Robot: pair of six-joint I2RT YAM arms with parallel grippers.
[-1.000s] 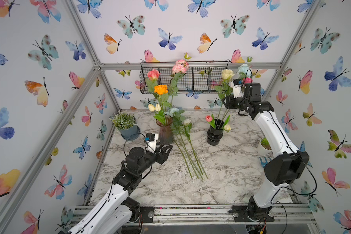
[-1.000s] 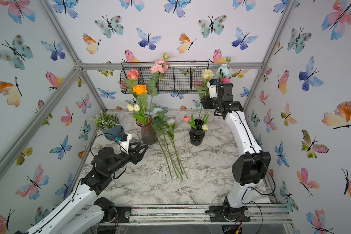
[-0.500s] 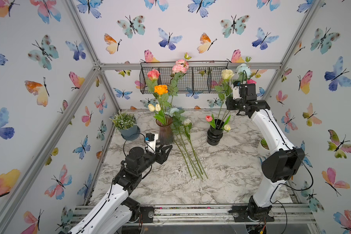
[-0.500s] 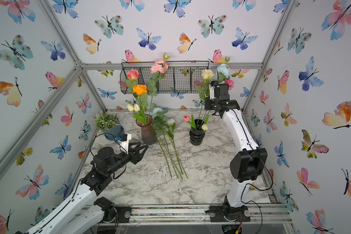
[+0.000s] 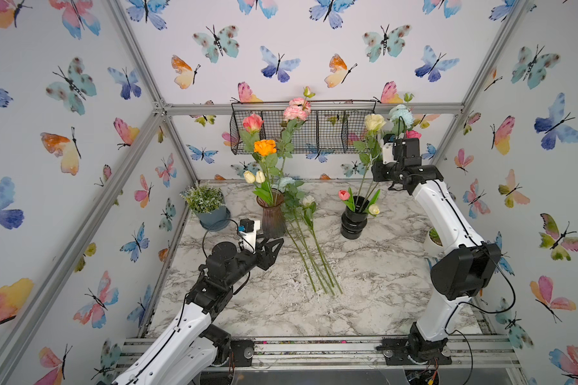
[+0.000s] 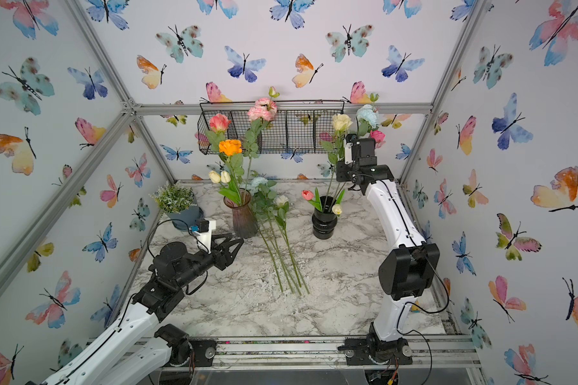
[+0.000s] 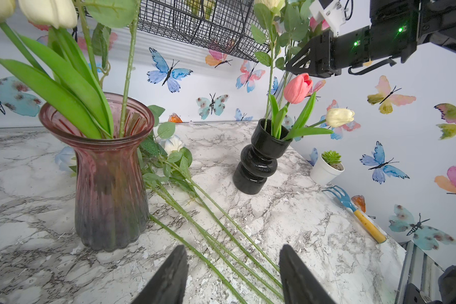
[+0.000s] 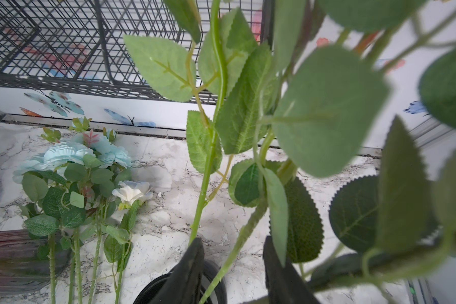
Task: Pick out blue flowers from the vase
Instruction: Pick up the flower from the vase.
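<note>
Several blue flowers (image 5: 286,182) lie on the marble table, their long stems (image 5: 314,260) fanned toward the front beside a white rose tinged blue (image 5: 308,200); the right wrist view shows the blooms (image 8: 63,155). One more blue bloom (image 5: 401,115) (image 6: 367,115) stands tall in the black vase (image 5: 354,221). My right gripper (image 5: 376,166) (image 8: 232,239) is high above that vase, open, with a green stem between its jaws and a gap on each side. My left gripper (image 5: 279,243) (image 7: 232,248) is open and empty, well above the table next to the pink glass vase (image 5: 273,216).
The glass vase holds pink, orange and white flowers. A cream-yellow rose (image 5: 374,121) and tulips share the black vase. A wire basket (image 5: 314,133) hangs on the back wall. A blue-potted plant (image 5: 207,206), a small white pot (image 5: 432,238) and a blue rake (image 7: 353,208) stand near the edges.
My right gripper has shifted slightly among the stems above the black vase and its jaws have narrowed a little. The left arm has not moved.
</note>
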